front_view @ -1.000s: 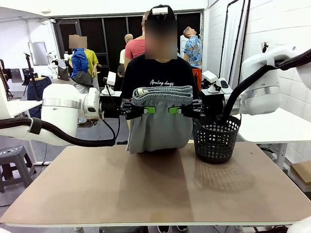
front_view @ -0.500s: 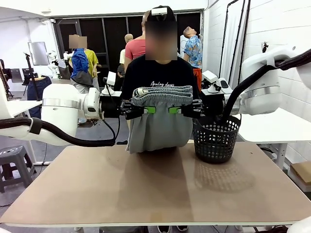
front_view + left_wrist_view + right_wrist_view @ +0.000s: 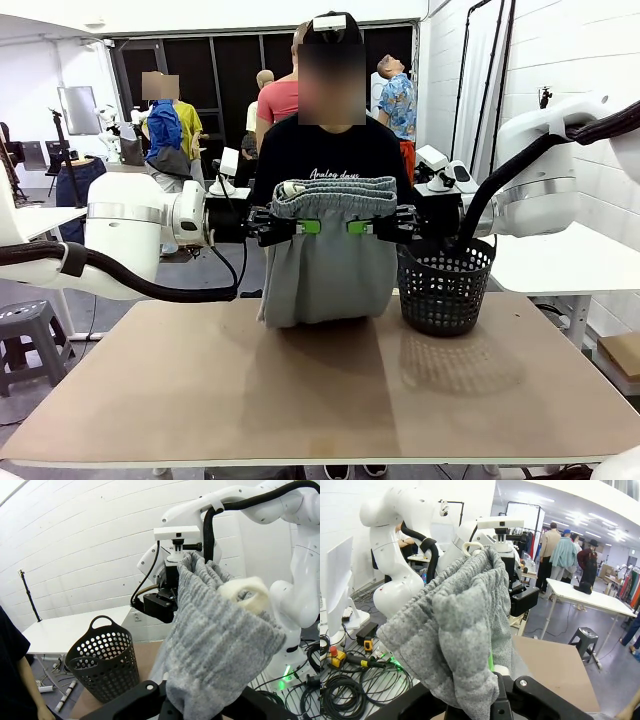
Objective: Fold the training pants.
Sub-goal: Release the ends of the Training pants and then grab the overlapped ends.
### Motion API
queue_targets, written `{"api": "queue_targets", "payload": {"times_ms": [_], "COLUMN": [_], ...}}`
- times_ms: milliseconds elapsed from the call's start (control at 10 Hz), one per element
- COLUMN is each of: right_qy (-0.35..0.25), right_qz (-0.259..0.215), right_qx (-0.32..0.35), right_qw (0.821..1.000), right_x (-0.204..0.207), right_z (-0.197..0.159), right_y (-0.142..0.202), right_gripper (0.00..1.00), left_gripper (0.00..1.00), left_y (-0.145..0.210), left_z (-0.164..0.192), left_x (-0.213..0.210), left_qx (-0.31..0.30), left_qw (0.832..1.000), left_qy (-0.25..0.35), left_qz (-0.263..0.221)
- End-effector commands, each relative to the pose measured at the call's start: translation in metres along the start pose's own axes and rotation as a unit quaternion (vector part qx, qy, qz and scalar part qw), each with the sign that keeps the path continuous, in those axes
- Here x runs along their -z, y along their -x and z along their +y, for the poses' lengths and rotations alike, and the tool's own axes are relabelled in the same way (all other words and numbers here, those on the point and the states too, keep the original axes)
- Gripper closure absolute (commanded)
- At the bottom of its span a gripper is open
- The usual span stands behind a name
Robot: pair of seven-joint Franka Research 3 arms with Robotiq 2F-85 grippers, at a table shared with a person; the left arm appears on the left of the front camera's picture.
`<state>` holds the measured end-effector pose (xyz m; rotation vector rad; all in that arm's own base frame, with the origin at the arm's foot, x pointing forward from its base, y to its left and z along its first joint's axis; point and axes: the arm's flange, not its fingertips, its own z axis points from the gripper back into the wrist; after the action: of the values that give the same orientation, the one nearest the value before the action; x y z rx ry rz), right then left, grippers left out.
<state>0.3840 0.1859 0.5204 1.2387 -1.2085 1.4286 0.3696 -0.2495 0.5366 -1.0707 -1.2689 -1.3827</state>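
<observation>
- The training pants (image 3: 325, 255) hang bunched just beside the black mesh basket (image 3: 445, 285), on its left as the front camera sees it; the gathered waistband sits higher than the basket's rim, and the grey cloth drops in one broad fold to about the level of the basket's base
- The lower end of the cloth meets the table (image 3: 320, 400) on which the basket stands; whether it rests there or only brushes it, I cannot tell
- The left gripper (image 3: 308, 227) is clamped tight on the waistband on the side away from the basket; its green pad shows against the grey
- The right gripper (image 3: 358, 227) is pinched on the waistband on the side nearer the basket, above and just left of the basket's rim; the two grippers are level and close together
- In both wrist views the grey jersey bulges over the fingers and hides them
- A person (image 3: 325, 150) in a black shirt stands behind the pants, farther back than the basket
</observation>
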Motion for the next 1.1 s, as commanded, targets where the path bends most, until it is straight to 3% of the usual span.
{"api": "queue_targets", "payload": {"times_ms": [0, 1000], "right_qy": [0.006, 0.006], "right_qz": [-0.018, -0.018], "right_qx": [-0.005, -0.005], "right_qw": [1.000, 1.000], "right_x": [-0.0001, -0.0001], "right_z": [0.0046, 0.0046], "right_y": [-0.0013, -0.0013], "right_gripper": [1.00, 1.00], "left_gripper": [1.00, 1.00], "left_y": [-0.0044, -0.0044], "left_z": [-0.0009, -0.0009], "left_x": [0.0013, 0.0013], "left_qx": [0.003, 0.003], "left_qw": [1.000, 1.000], "left_qy": [-0.008, -0.008], "left_qz": [-0.005, -0.005]}}
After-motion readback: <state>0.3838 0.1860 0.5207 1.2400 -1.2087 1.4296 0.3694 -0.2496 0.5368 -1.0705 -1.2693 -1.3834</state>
